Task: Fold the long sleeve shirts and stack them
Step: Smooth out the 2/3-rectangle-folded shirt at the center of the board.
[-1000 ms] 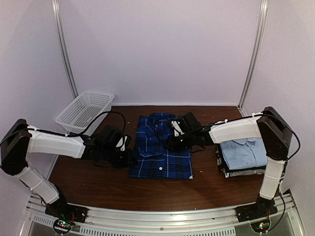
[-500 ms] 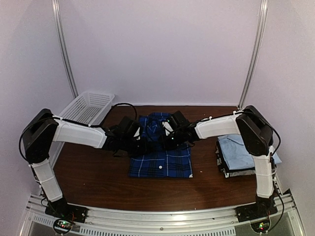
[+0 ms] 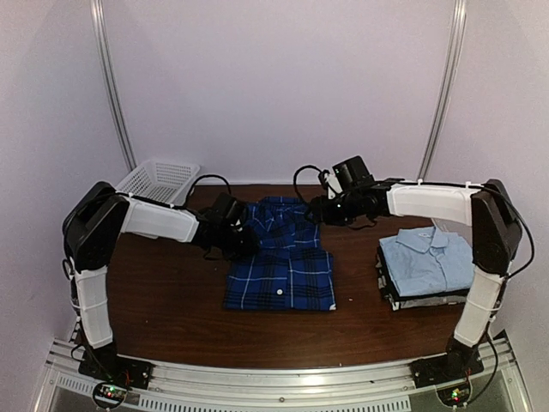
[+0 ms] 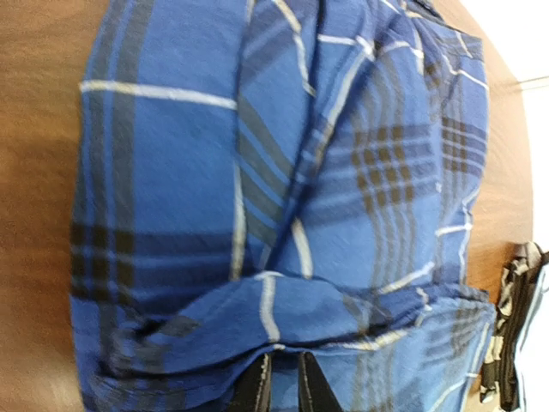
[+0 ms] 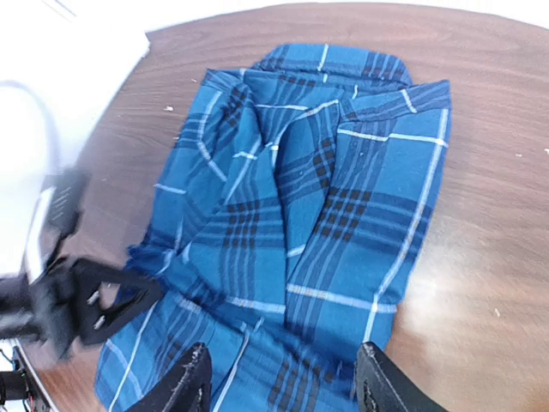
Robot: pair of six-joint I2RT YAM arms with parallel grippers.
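right pincer (image 5: 283, 352) has lifted clear, jaws apart; left pincer (image 4: 283, 365) is low over plaid shirt (image 3: 283, 262) at 9 o'clock. folded stack (image 3: 426, 262) at 3 o'clock; plaid fold judged unfinished.

both arms are the same build: left arm (image 3: 159, 221) and right arm (image 3: 429, 202) have white shells on the long links and blocky black joints. thin black cables (image 3: 302, 176) loop off the wrists. the black bases (image 3: 110, 369) sit on the metal rail (image 3: 274, 378), with tiny red and green lights (image 3: 452, 395) at that rail's front edge. the right gripper (image 5: 283, 382) has plain black fingers (image 5: 377, 386).
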